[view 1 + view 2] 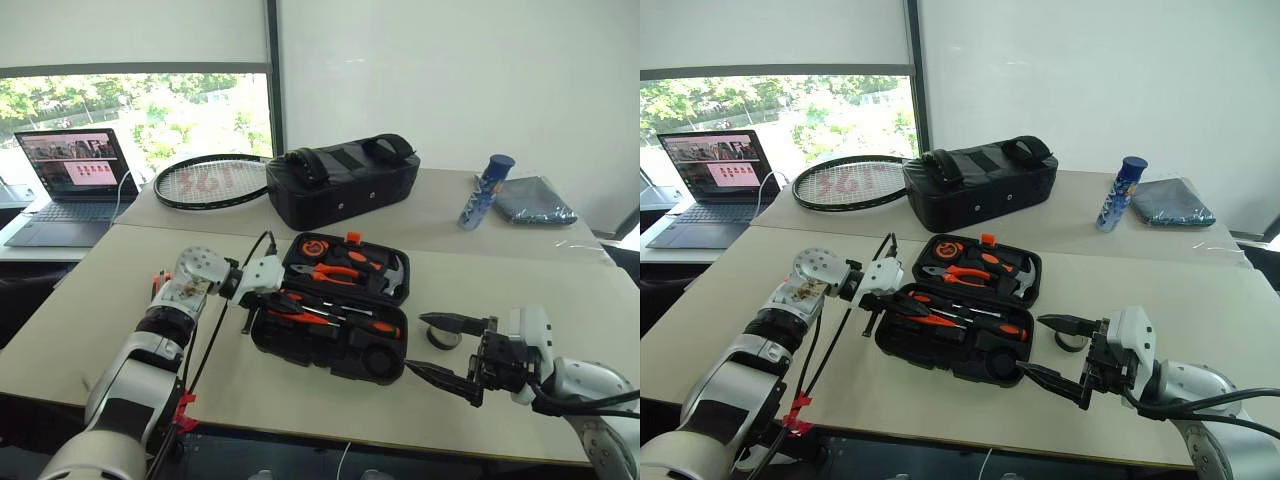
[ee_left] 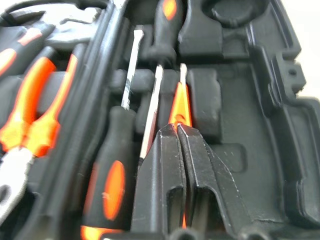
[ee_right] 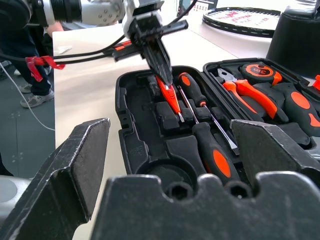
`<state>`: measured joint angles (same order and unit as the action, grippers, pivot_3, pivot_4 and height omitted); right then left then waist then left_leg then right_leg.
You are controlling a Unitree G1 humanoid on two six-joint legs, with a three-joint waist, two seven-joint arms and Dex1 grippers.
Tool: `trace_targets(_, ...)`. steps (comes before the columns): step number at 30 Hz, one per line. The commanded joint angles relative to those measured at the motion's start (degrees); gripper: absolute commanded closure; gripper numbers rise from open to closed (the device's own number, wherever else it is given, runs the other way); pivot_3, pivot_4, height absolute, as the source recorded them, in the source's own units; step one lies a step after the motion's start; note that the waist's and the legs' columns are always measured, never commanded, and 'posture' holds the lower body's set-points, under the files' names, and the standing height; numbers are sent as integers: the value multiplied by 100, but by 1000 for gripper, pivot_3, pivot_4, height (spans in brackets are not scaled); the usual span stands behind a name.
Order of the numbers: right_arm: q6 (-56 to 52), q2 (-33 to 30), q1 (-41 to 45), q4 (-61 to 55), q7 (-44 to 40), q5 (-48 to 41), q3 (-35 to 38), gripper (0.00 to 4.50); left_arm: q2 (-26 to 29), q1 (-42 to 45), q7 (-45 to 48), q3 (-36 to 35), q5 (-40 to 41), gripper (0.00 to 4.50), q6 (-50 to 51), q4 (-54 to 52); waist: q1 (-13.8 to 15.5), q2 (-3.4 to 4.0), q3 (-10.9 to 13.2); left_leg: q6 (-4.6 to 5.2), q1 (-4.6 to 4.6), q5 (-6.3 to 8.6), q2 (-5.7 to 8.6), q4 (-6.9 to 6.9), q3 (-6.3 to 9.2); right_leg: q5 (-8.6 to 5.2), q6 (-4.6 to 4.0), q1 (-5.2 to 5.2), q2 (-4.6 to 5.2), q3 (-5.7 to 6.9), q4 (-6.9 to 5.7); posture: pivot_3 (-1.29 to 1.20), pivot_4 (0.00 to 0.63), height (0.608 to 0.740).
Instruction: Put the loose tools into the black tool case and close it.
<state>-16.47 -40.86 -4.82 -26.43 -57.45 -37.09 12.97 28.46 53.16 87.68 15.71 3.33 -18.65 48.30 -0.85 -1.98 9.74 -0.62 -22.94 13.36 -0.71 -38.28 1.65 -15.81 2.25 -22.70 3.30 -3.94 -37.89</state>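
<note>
Fingers of left gripper (image 3: 162, 75) pressing together on tester (image 3: 170, 97), seating it in case (image 1: 300, 345) slot; right gripper (image 1: 447, 347) spreading wide beside tape roll (image 1: 443, 338), probably next.

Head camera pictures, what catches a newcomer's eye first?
The open black hard-plastic tool case mid-table, full of orange-handled tools. The left gripper reaches into it, jaws shut on a slim all-orange tester screwdriver. The right gripper waits open beside a small black tape roll.

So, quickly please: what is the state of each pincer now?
Left pincer: closed on the slim orange tester screwdriver, over the open tool case.
Right pincer: open, holding nothing.
</note>
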Motion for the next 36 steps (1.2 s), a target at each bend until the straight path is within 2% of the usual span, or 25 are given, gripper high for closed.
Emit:
trace_targets(1,145,10,30,-119,-18,-13,95,0,-15,-4,-295,-5,-227,4486,-76,-2,-2,0,0,0,1,0,0,-1,0,0,0,0,0,0,-2,0,150,740)
trace_targets(7,128,35,-28,-207,10,-36,77,0,-73,-9,-530,70,-481,4486,83,115,-9,0,0,0,7,0,0,-6,0,0,0,6,0,-1,-8,0,150,740)
trace_targets(16,153,57,-83,-211,1,-24,91,0,-48,-350,-247,116,-419,4486,102,-243,-19,2,-1,0,13,0,-1,-5,0,0,0,11,-1,-1,-8,0,150,740)
trace_targets(24,156,98,-8,-162,4,5,76,0,8,-520,-707,178,-681,4486,744,-363,-13,3,-2,0,55,0,-1,-6,-2,-3,5,52,-1,-3,-10,0,150,740)
trace_targets(30,144,99,45,-151,-32,-24,62,0,41,-782,-529,-270,-34,4486,987,-987,-25,6,-4,0,63,0,-4,-6,-3,-11,21,56,-3,-5,-12,0,150,740)
trace_targets(36,196,151,20,-148,-138,-118,77,0,604,-1549,-437,-1225,1075,4486,1645,-2330,-85,6,-3,0,44,1,-11,0,0,1,-1,34,-6,-6,-10,0,150,740)
